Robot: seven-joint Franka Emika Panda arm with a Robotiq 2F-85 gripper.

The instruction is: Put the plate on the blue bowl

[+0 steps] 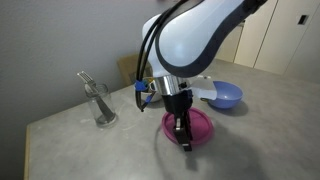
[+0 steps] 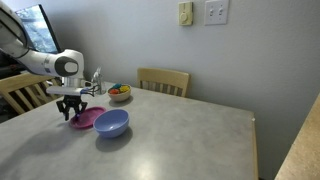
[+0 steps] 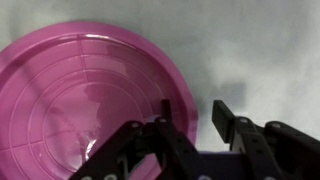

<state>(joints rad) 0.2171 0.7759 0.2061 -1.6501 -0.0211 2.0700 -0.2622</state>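
**A:** Where is your plate (image 3: pixel 80 100), and how does it lie?

**B:** It lies flat on the surface (image 3: pixel 270 50), hollow side up. It is round, so it gives you no long axis to line up on. In the wrist view the frame cuts off its edge at 9 and 6 o'clock.

**A:** And the pincer?

**B:** Your pincer (image 3: pixel 195 118) stands astride the rim at the plate's 4 o'clock. 1 finger (image 3: pixel 165 128) is over the plate's inside and the other is outside, over bare surface. A strip of grey shows between the outer finger and the rim, so it reads as released, not yet grasping.

**A:** What room do you have?

**B:** In an exterior view the blue bowl (image 2: pixel 111 123) sits mouth up, near the plate at its 4 o'clock. I cannot tell whether the 2 touch. From the bowl out towards 3 o'clock the surface runs bare to its far edge. A white bowl (image 2: pixel 119 93) sits at the blue bowl's 12 o'clock, towards the chair (image 2: pixel 163 80). In an exterior view a glass (image 1: pixel 100 105) holding utensils stands at the plate's 9 o'clock, well apart.

**A:** Is anything hidden?

**B:** The arm covers the plate's back edge there, and 1 of the exterior views does not show the finger gap.
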